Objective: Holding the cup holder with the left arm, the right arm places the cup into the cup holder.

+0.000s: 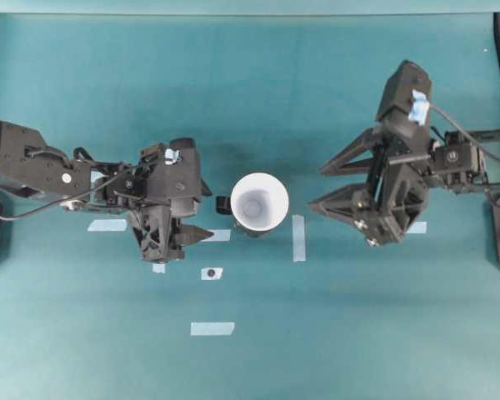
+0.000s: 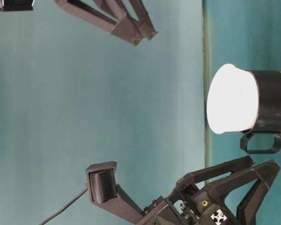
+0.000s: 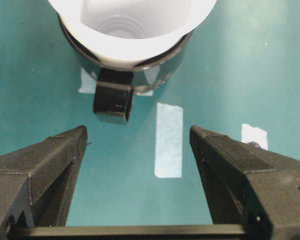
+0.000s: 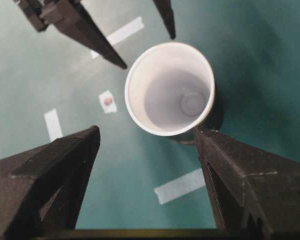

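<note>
Placement apparently complete: cup [image 1: 259,202] seated in cup holder [image 3: 115,97], though full seating unconfirmed. Left gripper [image 1: 207,212] and right gripper [image 1: 317,188] flanking cup, spread wide, empty. Remaining: nothing evident.

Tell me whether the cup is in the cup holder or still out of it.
In. The white cup sits upright inside the black cup holder, its rim flaring above the ring; neither arm is touching it.
</note>
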`<action>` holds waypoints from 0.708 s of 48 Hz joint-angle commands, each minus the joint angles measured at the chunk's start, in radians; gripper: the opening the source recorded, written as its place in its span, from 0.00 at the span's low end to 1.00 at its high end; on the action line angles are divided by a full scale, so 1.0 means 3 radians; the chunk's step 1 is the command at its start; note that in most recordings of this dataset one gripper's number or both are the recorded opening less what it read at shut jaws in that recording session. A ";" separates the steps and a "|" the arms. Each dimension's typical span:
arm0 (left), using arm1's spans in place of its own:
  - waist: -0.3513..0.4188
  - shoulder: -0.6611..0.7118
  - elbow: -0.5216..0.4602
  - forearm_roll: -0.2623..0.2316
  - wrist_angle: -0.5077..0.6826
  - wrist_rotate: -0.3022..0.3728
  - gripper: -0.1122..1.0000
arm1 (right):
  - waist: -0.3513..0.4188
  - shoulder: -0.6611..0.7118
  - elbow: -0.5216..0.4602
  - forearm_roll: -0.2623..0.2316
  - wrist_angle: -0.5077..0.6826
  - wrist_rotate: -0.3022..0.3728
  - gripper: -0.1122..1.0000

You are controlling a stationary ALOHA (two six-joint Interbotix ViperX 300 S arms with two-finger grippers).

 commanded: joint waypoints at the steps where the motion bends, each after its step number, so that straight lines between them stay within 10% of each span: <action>1: -0.0020 -0.0041 -0.0046 0.0015 -0.0031 -0.0005 0.86 | 0.0072 -0.0123 0.0005 -0.0097 -0.0112 -0.0159 0.83; 14: -0.0036 -0.0041 -0.0066 0.0015 -0.0031 -0.0015 0.86 | 0.0092 -0.0118 0.0077 -0.0174 -0.0235 -0.0578 0.83; 34: -0.0072 -0.0010 -0.0066 0.0015 -0.0041 -0.0460 0.86 | 0.0092 -0.0026 0.0072 -0.0179 -0.0184 -0.0634 0.83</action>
